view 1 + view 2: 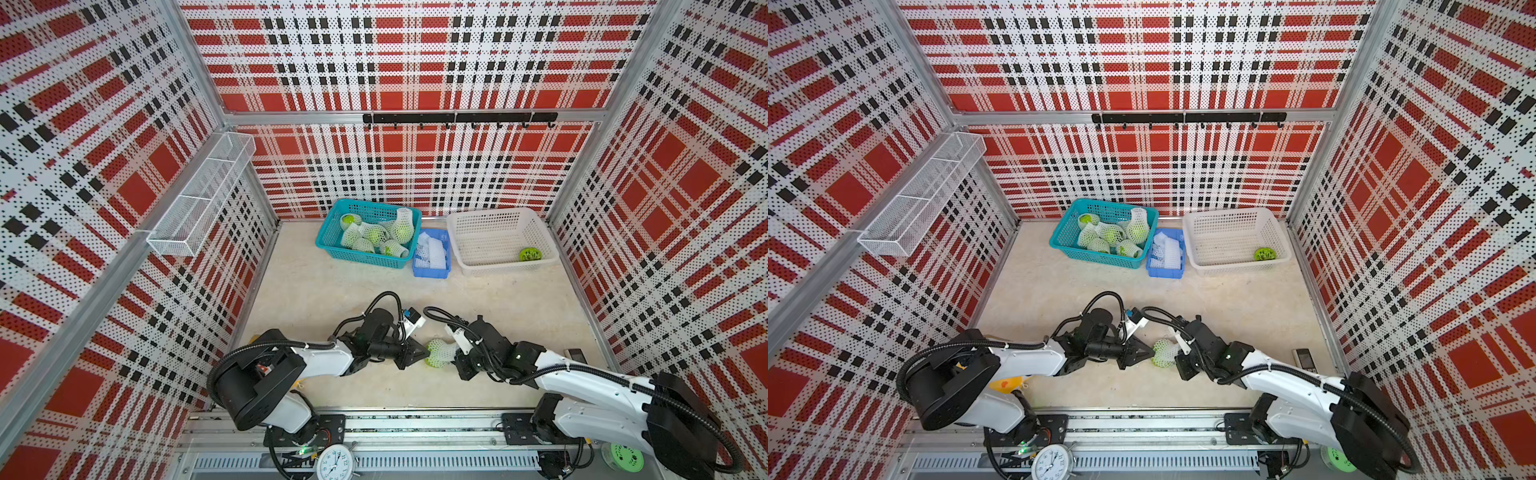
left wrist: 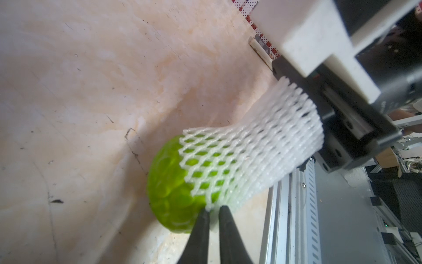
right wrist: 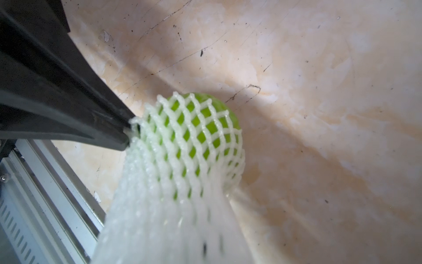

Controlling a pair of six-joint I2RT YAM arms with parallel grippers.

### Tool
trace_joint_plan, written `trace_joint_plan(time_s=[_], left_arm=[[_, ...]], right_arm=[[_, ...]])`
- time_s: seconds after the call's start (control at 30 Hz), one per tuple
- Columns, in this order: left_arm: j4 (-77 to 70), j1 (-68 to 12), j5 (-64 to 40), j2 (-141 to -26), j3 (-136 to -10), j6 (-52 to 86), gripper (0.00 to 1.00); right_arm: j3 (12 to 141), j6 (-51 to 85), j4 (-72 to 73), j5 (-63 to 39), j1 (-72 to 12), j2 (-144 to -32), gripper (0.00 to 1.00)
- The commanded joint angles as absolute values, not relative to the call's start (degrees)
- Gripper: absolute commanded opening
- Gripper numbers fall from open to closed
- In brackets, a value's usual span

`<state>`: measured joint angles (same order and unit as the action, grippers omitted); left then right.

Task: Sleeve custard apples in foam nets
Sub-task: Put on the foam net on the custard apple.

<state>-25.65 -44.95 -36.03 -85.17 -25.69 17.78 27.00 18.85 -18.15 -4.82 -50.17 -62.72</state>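
A bright green, round, bumpy-skinned custard apple (image 2: 169, 194) sits half inside a soft white foam net (image 2: 239, 155) of diamond mesh, near the front middle of the mottled beige tabletop (image 1: 332, 299), between the two arms. The left gripper (image 2: 213, 211), its tapered black fingers pressed nearly together, pinches the net's stretched rim beside the fruit's bare end. The right gripper (image 1: 457, 351) has its closed fingers inside the sleeve's open far end.

Tabletop (image 1: 332, 291) bears teal basket (image 1: 361, 255), blue bin (image 1: 431, 272), white basket (image 1: 498, 268).
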Motion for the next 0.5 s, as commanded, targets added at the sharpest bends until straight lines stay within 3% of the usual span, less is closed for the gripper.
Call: trace_joint_plan(time_s=[0.0,0.1,0.47], left_arm=[[-26.90,-44.61,-36.83,-85.78,-26.74,17.96,0.08],[-26.90,-44.46,-36.83,-85.61,-26.61,18.04,0.00],[-26.98,-43.07,-35.39,-86.19,-25.60,18.83,0.00]], right_arm=[[27.76,18.19,-15.91,-3.96,-50.15,-62.23,0.11],[27.83,18.26,-16.16,-3.79,-50.12,-62.00,0.15],[24.83,20.37,-18.21,-3.43,-50.08,-52.73,0.47]])
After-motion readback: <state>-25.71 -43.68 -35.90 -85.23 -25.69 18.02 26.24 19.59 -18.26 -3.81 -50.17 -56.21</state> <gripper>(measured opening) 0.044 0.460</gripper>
